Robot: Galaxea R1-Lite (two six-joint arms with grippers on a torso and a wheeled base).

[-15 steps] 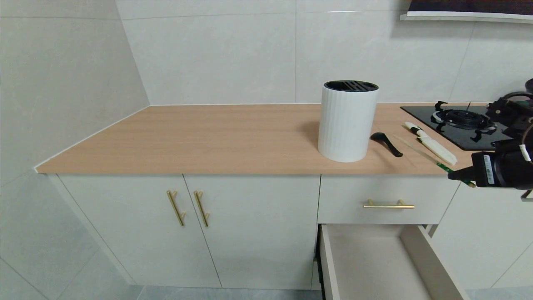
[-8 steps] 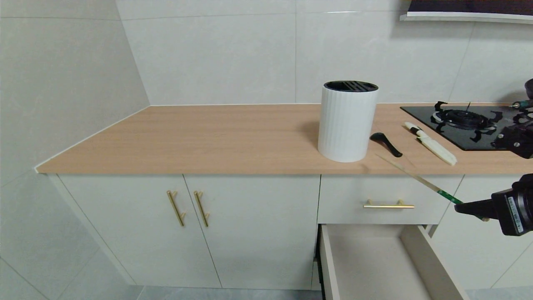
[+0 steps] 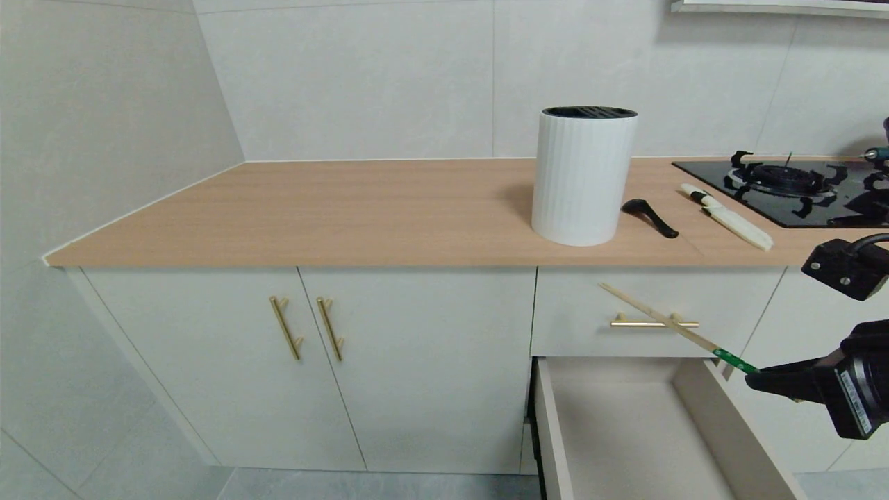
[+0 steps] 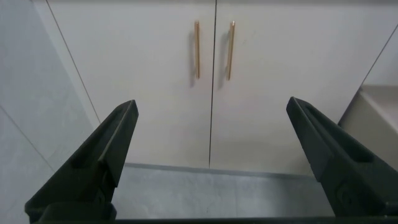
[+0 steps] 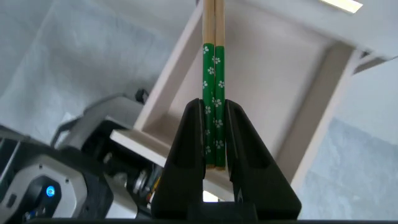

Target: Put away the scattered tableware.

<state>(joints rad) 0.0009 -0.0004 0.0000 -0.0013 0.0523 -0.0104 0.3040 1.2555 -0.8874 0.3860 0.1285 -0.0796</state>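
Observation:
My right gripper (image 3: 755,376) is shut on a pair of wooden chopsticks (image 3: 667,326) with green ends, held slanting above the open drawer (image 3: 646,437) at the lower right. In the right wrist view the chopsticks (image 5: 214,81) run straight out from between the fingers (image 5: 186,143), over the drawer (image 5: 261,81). A black spoon (image 3: 649,215) and a cream-handled knife (image 3: 727,224) lie on the wooden counter (image 3: 347,215) right of the white ribbed holder (image 3: 583,177). My left gripper (image 4: 211,162) is open, low in front of the cabinet doors (image 4: 214,81).
A black gas hob (image 3: 792,187) sits at the counter's right end. Below the counter, a double-door cabinet has gold handles (image 3: 305,333), and a shut drawer with a gold handle (image 3: 653,323) lies above the open one. Tiled walls bound the counter behind and at the left.
My right gripper has carried the chopsticks down from the counter's edge to in front of the shut drawer, above the open one. The head camera has tilted or dropped a little.

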